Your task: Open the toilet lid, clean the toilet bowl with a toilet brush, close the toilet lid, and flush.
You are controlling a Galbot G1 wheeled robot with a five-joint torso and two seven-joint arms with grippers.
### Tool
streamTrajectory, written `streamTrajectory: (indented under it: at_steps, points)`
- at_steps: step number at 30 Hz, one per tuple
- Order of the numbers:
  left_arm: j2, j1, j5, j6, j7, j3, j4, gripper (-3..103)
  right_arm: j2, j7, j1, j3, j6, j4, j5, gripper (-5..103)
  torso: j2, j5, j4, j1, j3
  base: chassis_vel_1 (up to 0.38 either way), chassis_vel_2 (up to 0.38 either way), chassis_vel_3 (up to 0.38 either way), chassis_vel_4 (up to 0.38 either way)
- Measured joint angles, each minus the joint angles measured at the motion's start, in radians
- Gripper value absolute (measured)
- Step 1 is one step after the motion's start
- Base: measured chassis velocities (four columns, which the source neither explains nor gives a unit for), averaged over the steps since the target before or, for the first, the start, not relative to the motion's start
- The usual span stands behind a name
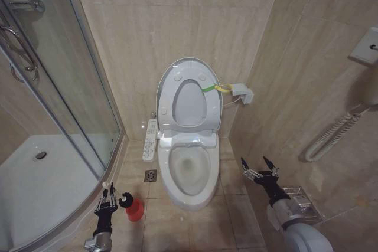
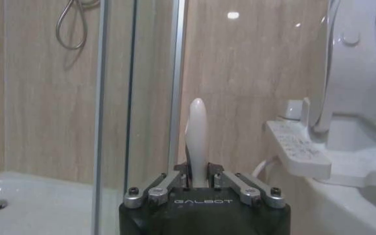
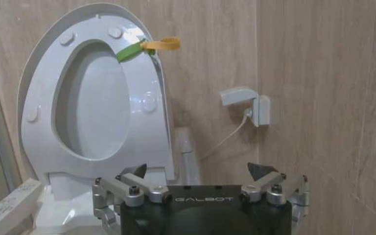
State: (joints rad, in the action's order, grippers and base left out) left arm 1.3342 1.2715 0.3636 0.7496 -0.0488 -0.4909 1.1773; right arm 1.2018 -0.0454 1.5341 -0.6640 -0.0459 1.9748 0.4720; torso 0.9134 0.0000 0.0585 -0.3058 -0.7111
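The left gripper (image 1: 107,191) was clamped on the toilet brush (image 2: 197,142) handle, its red cup (image 1: 134,209) just beside it. The right gripper (image 1: 260,164) hung spread wide beside the toilet bowl (image 1: 188,172), with the toilet lid (image 3: 86,98) raised upright beyond it.

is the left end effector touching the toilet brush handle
Touching: the left wrist view shows the left end effector with its fingers closed on the toilet brush handle.
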Motion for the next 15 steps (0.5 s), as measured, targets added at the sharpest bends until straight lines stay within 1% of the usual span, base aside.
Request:
streamTrajectory:
  at_steps: [7,10,15]
  points:
    - [0.008,-0.038,0.008,0.021,0.018,0.012,-0.063,19,0.000,0.000,0.000,0.000,0.000,0.000,0.000,100,0.000,0.0000,0.0001,0.000,0.000,0.000,0.000,0.000,0.000]
    - [0.011,-0.071,0.014,0.045,0.038,0.019,-0.120,19,0.000,0.000,0.000,0.000,0.000,0.000,0.000,100,0.000,0.0000,0.0001,0.000,0.000,0.000,0.000,0.000,0.000]
    - [0.015,-0.107,0.025,0.061,0.053,0.028,-0.176,19,0.000,0.000,0.000,0.000,0.000,0.000,0.000,100,0.000,0.0000,0.0001,0.000,0.000,0.000,0.000,0.000,0.000]
